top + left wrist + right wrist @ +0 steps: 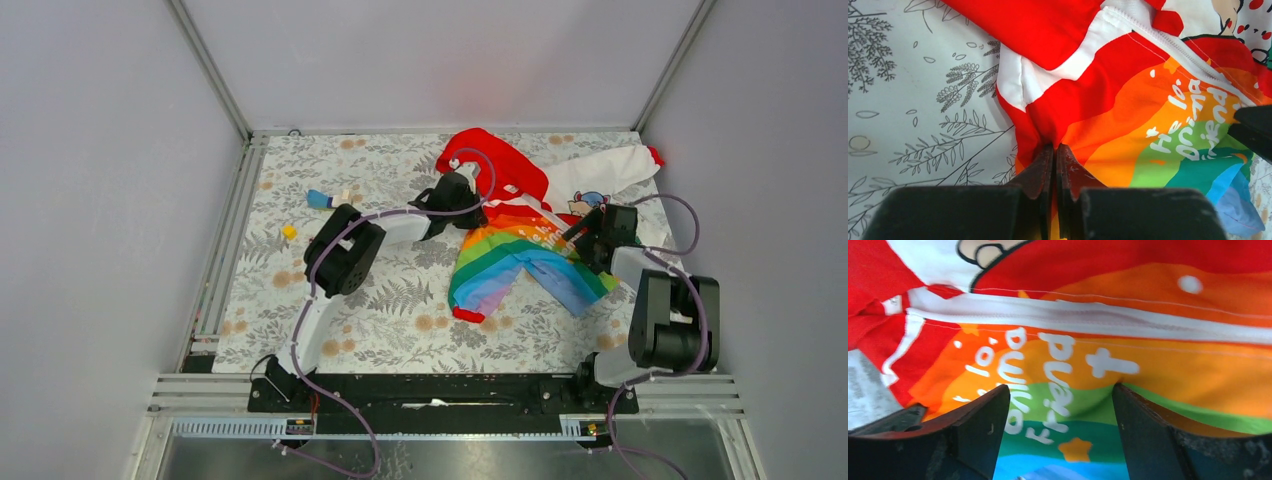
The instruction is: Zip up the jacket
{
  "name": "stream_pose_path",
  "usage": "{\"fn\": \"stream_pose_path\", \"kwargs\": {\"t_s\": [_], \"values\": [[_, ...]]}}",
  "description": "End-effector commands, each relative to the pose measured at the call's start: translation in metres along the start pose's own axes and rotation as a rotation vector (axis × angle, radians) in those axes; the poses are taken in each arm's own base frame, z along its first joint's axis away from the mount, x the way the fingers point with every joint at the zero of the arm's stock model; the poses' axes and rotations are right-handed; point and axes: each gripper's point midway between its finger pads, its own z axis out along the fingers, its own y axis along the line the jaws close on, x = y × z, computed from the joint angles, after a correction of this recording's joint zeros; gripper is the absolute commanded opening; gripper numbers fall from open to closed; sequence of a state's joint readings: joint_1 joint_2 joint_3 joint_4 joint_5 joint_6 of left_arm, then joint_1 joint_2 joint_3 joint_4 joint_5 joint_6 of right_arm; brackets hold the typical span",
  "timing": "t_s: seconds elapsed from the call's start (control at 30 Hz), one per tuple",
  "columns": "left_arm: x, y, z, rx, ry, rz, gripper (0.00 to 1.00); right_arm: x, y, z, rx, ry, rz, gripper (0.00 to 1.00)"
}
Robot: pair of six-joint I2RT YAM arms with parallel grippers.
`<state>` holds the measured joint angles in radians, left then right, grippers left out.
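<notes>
Rainbow-striped, crumpled jacket (520, 245) lies far right on the leaf-print worktop (390, 300), left end effector (1055, 148) pinching its red edge, right end effector (1060, 392) spread wide over the lettering.

You've got a counter (400, 300) covered in a grey fern-and-flower print. The jacket (510, 250) lies rumpled on its far right part. Toward the far left sit a small blue piece (319, 198) and a yellow block (289, 232), near each other.
</notes>
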<state>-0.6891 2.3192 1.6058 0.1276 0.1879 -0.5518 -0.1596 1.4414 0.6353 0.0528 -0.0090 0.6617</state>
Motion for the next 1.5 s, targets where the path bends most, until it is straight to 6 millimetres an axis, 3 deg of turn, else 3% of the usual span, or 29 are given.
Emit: {"fn": "stream_pose_path", "kwargs": {"t_s": [0.0, 0.23, 0.4, 0.57, 0.7, 0.87, 1.07, 1.27, 1.4, 1.47], "values": [[-0.015, 0.004, -0.018, -0.061, -0.075, 0.031, 0.02, -0.03, 0.071, 0.015, -0.249, -0.005, 0.052, 0.79], [-0.006, 0.004, -0.021, -0.043, -0.062, 0.014, 0.0, -0.042, 0.135, 0.046, -0.33, -0.012, 0.064, 0.76], [-0.01, 0.003, -0.024, -0.049, -0.067, 0.022, 0.0, -0.05, 0.149, 0.081, -0.24, -0.019, 0.054, 0.75], [-0.013, 0.007, -0.023, -0.057, -0.066, 0.018, 0.0, -0.037, 0.162, 0.117, -0.199, 0.022, 0.027, 0.71], [-0.021, 0.017, -0.022, -0.066, -0.066, 0.0, 0.0, -0.013, 0.2, 0.131, -0.269, 0.072, -0.031, 0.7], [-0.032, 0.04, -0.025, -0.131, -0.065, 0.008, 0.0, -0.007, 0.248, 0.139, -0.372, 0.109, -0.03, 0.71], [-0.045, 0.068, -0.031, -0.29, -0.066, 0.092, 0.0, 0.0, 0.302, 0.141, -0.548, 0.176, -0.02, 0.71], [-0.049, 0.095, -0.046, -0.377, -0.076, 0.078, 0.0, 0.004, 0.34, 0.141, -0.658, 0.265, -0.171, 0.72], [-0.049, 0.096, -0.062, -0.396, -0.106, 0.083, 0.0, -0.007, 0.336, 0.108, -0.616, 0.275, -0.34, 0.76], [-0.054, 0.096, -0.072, -0.405, -0.131, 0.081, 0.04, -0.02, 0.325, 0.077, -0.577, 0.231, -0.407, 0.83]]}}
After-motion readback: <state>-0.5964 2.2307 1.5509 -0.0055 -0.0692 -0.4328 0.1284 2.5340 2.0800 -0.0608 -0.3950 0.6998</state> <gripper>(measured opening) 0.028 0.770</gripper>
